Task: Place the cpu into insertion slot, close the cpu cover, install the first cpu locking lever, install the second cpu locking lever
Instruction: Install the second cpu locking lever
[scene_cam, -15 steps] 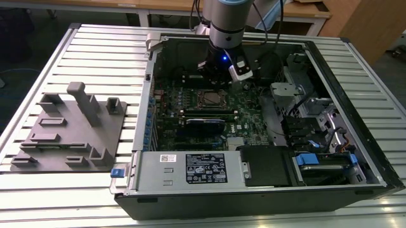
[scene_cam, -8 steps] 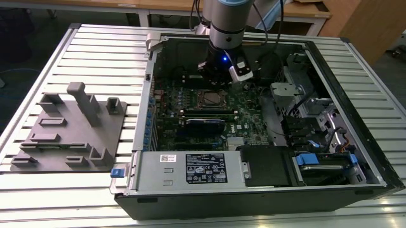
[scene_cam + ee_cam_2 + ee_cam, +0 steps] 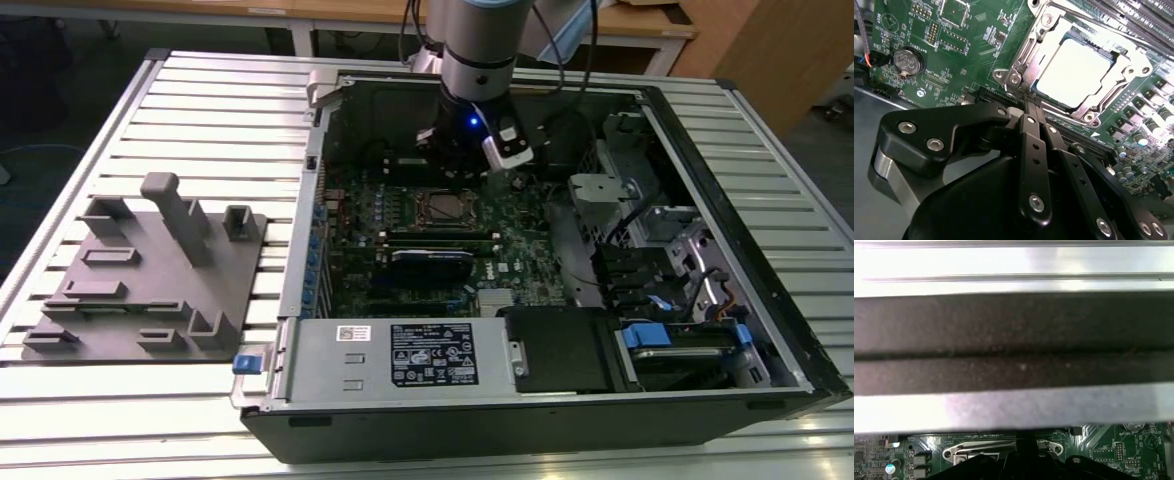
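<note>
The cpu lies flat in the insertion slot, its silvery top showing through the window of the cpu cover, which lies down over it. A thin metal locking lever runs along one side of the socket. My gripper is shut, its two black fingers pressed together, with the tips at the socket's corner by that lever's end. In the exterior view the gripper hangs inside the open computer case, just behind the socket. The first wrist view catches the socket's metal frame beyond the dark fingers.
The green circuit board carries a coin battery and long black slots. The case wall stands close behind the arm. A grey fixture sits on the table at the exterior view's left; a power supply and drive bays line the near side.
</note>
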Motion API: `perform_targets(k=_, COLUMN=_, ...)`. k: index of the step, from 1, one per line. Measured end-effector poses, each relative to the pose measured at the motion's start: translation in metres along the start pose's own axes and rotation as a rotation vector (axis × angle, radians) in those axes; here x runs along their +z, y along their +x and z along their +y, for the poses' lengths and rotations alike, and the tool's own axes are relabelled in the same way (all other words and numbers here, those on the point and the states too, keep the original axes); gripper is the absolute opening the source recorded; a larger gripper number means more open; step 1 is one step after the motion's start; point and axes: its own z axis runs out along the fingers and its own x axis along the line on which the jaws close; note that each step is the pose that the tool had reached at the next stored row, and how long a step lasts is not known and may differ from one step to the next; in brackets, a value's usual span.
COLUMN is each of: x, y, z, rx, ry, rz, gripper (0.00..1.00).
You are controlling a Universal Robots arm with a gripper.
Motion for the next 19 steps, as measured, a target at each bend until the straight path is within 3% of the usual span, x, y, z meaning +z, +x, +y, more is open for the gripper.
perform_targets(k=4, x=-0.0026, y=-0.0001, z=0.0002, rx=0.000, ry=0.0161, rz=-0.0007, gripper=0.10)
perform_targets(k=7, x=-0.0055, y=-0.0002, z=0.0005, rx=-0.001, ry=0.0239, rz=-0.0011, gripper=0.10)
perform_targets(k=16, x=-0.0138, y=-0.0007, z=0.0014, rx=-0.001, ry=0.0296, rz=-0.0016, gripper=0.10)
perform_targets(k=19, x=-0.0139, y=-0.0006, z=0.0013, rx=-0.001, ry=0.0415, rz=-0.0021, gripper=0.10)
